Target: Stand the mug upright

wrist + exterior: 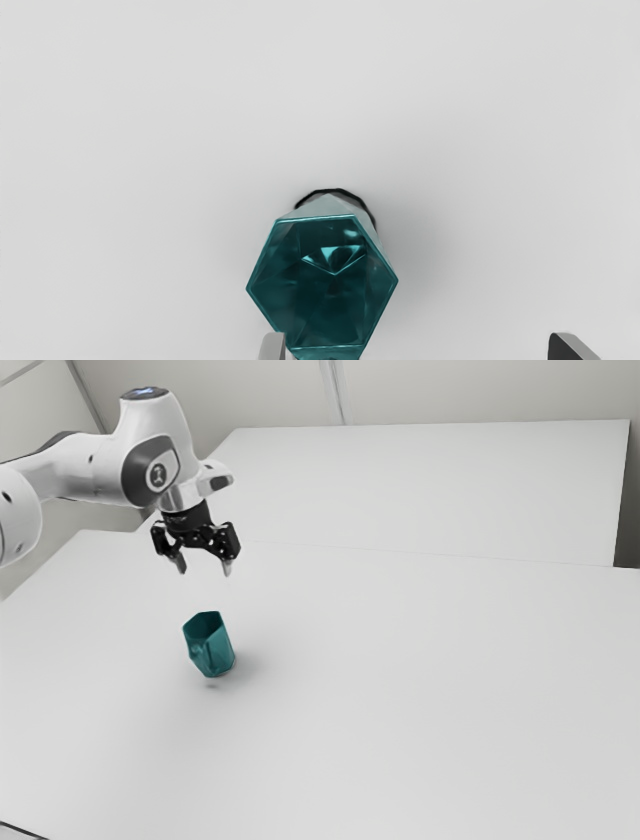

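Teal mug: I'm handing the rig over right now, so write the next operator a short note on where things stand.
Gripper: open and empty, above the mug with a visible gap.
Teal hexagonal mug: on the white table, mouth facing up; it looks upright.
Done: by my reading, the mug is set upright, and it is released.
Left: probably only to confirm that it stands steady, then back the arm away.

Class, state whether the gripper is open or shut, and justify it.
Open: the gripper hangs above the mug, its two fingertips wide apart with nothing held between them.
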Robot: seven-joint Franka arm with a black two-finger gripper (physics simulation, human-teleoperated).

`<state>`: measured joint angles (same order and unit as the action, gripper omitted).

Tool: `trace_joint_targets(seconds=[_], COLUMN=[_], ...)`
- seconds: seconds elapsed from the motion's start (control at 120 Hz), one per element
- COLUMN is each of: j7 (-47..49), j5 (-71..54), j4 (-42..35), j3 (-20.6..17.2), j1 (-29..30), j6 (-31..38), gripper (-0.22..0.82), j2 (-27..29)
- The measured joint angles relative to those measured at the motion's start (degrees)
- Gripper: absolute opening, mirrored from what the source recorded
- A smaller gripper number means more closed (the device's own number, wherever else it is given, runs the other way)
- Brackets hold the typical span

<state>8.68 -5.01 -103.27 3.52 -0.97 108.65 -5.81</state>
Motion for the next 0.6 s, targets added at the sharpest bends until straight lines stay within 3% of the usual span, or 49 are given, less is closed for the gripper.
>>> trace_joint_targets(seconds=[0.6], j7=[-1.28], j5=[1.88], j4=[16.86], j3=[-0.27], j1=[0.07], j6=[-19.41], gripper=[0.6], j2=[0.33])
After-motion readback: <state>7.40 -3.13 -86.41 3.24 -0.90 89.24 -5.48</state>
